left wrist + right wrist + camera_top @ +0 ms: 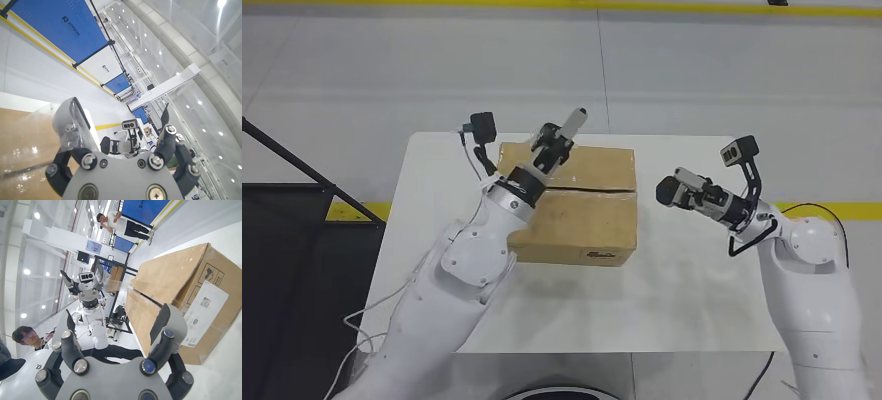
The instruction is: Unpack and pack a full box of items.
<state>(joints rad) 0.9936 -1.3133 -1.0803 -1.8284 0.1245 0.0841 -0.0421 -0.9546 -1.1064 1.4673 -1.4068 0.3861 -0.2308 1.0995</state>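
White floor with yellow lines (442, 70) is stretching out behind the flat white counter (682, 300). The big brown cardboard box (582, 215) is sitting shut on it, just below the left claw (560, 128) and just beside the right claw (674, 188).

A strip of clear sticky tape (115, 285) is running from the box's middle seam up to one finger of the left claw. The tape is only sticking to that finger; nothing is pinching it. So I am thinking it may slip off or snap if the pull is too quick. It may also be hard to shake off the finger, and then it will be getting in the way. A strong pull may be dragging the box along the counter too, because nothing is holding the box down.

The left claw is standing wide open, with tape clinging to one finger and the other finger touching nothing. The right claw is wide open too. It is holding nothing and hanging in the air near the side of the box, not touching it.
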